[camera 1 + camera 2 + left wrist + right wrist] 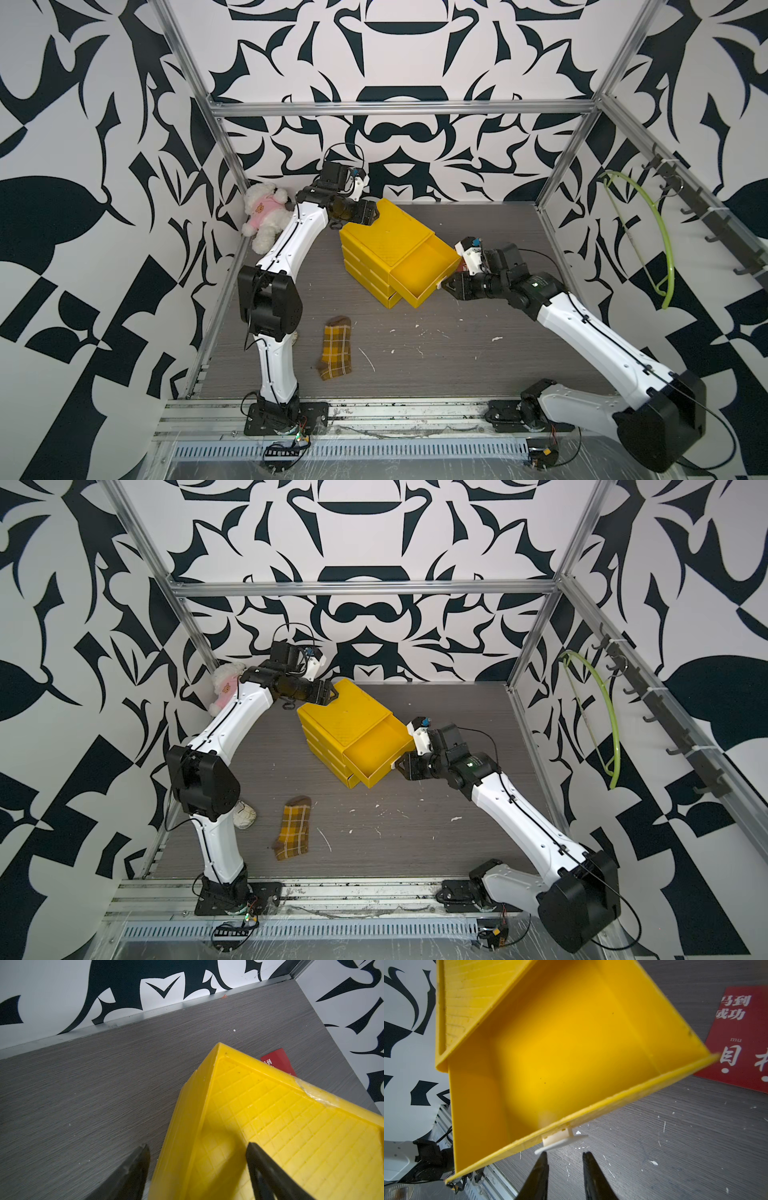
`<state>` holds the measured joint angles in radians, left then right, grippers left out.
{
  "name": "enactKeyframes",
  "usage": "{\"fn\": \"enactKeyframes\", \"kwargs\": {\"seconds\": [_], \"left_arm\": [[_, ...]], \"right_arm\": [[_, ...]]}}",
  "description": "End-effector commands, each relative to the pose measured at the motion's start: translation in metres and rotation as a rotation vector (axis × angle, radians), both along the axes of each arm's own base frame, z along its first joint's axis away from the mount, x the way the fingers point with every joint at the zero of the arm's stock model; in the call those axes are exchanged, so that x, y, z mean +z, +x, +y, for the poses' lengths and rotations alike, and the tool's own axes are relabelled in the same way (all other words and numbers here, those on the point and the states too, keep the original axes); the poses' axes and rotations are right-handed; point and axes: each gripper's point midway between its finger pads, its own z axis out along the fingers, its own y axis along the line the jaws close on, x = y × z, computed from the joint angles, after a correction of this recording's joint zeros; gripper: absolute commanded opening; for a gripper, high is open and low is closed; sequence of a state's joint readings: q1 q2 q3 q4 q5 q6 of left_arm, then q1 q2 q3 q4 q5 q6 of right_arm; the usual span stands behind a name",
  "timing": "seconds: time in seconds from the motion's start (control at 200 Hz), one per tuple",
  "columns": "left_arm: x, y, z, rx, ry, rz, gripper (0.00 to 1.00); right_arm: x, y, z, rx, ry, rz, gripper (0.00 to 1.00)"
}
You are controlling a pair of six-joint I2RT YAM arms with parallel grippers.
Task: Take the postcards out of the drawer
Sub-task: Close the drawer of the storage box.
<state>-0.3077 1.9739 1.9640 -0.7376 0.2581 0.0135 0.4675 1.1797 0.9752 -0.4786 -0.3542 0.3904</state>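
- Lying flat on the grey table [675, 1147], a red postcard [741, 1039] with white Chinese characters is outside the drawer [571, 1053], just beside one of its side walls. The edge of the right wrist view cuts off part of it.
- In the left wrist view, a red card corner [278, 1061] shows on the table past the far edge of the yellow cabinet [382, 237]. I cannot tell whether it is the same card.
- The drawer is the cabinet's top one and stands well out toward the right arm, its yellow floor in plain view.
- A small white handle [560, 1141] sticks out from the drawer's front wall.
- The right gripper [563, 1154] has its jaws a little apart with nothing between them. Its tips are just short of the handle, one of them at the tab's end.
- The left gripper [197, 1147] is at the cabinet's rear corner with its jaws spread wide. One finger is over the ribbed top and the other is off the side above the table. I cannot tell whether either touches the cabinet.
- A plaid sock [336, 348] lies on the table well apart from the cabinet.
- A plush toy [264, 216] in pink sits in the corner behind the left arm.
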Motion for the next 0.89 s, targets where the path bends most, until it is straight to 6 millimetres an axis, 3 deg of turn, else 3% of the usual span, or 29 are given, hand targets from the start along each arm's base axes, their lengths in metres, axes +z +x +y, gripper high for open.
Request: {"fn": "enactKeyframes", "kwargs": {"seconds": [0.0, 0.61, 0.89], "left_arm": [[-0.032, -0.006, 0.003, -0.02, 0.031, 0.087, 0.78], [-0.027, -0.01, 0.002, -0.036, 0.03, 0.078, 0.76], [-0.027, -0.01, 0.002, -0.038, 0.029, 0.078, 0.76]], "right_arm": [[0.032, 0.02, 0.016, 0.013, 0.056, -0.109, 0.32], [0.045, 0.086, 0.059, 0.015, 0.117, -0.258, 0.26], [0.044, 0.101, 0.071, 0.011, 0.128, -0.278, 0.27]]}}
